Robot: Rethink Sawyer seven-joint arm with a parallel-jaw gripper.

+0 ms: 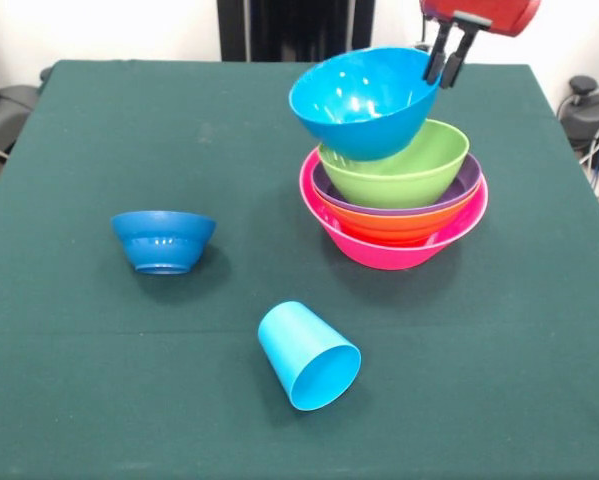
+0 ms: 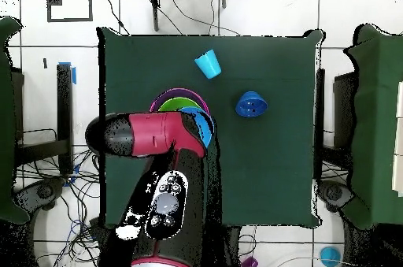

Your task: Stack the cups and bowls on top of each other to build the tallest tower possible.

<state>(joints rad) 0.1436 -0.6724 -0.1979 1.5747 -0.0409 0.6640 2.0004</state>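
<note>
Gripping the rim of the sky blue bowl [image 1: 364, 100], the gripper [image 1: 447, 62] holds it tilted above the lime green bowl [image 1: 399, 165]; the sky blue cup [image 1: 307, 355] is seen lying on the worktop [image 1: 99, 380]

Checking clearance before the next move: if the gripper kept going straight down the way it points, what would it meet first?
The gripper, shut on the sky blue bowl rim, would probably press it onto the lime green bowl.
</note>
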